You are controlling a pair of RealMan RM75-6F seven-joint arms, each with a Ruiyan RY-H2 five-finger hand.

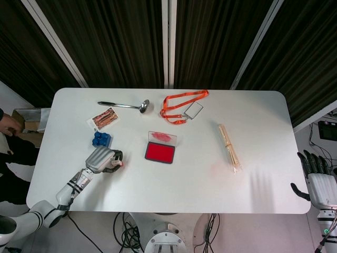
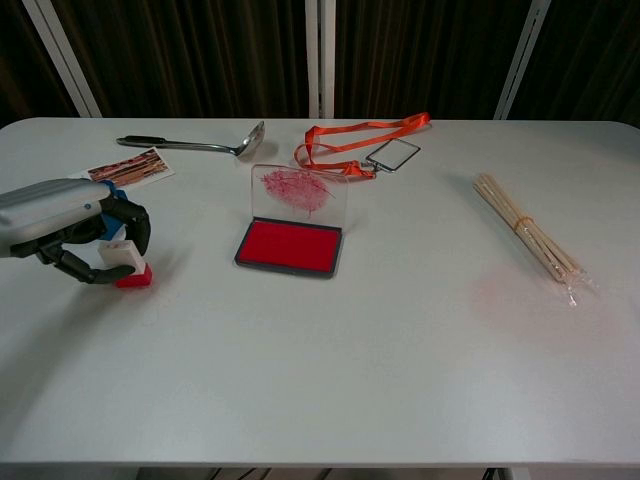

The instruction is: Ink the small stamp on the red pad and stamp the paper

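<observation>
1. The left hand (image 2: 70, 225) hovers low over the table (image 2: 330, 380), its fingers (image 2: 85, 265) curled narrowly around the small stamp (image 2: 122, 262), which it holds.
2. The stamp's white block sits between the curled fingers and the thumb side; its red base pokes out just below the fingertips, at or very near the table surface. Whether it touches cannot be told.
3. In the head view, the same left hand (image 1: 103, 159) shows with the stamp tucked at its fingertips, barely visible.
4. A blue block (image 1: 100, 139) lies just behind the back of the hand.
5. The red ink pad (image 2: 290, 245) sits well to the right of the fingertips, its clear lid (image 2: 298, 191) standing upright and smeared with red.
6. No sheet of paper can be made out under the fingers; the surface there is white.
7. A photo card (image 2: 130, 166) lies beyond the hand, and a ladle (image 2: 195, 145) further beyond that.
8. An orange lanyard (image 2: 360, 140) and a bundle of wooden sticks (image 2: 525, 238) lie far to the right of the fingers.
9. The right hand (image 1: 317, 176) hangs off the table's right edge, fingers spread apart, holding nothing.
</observation>
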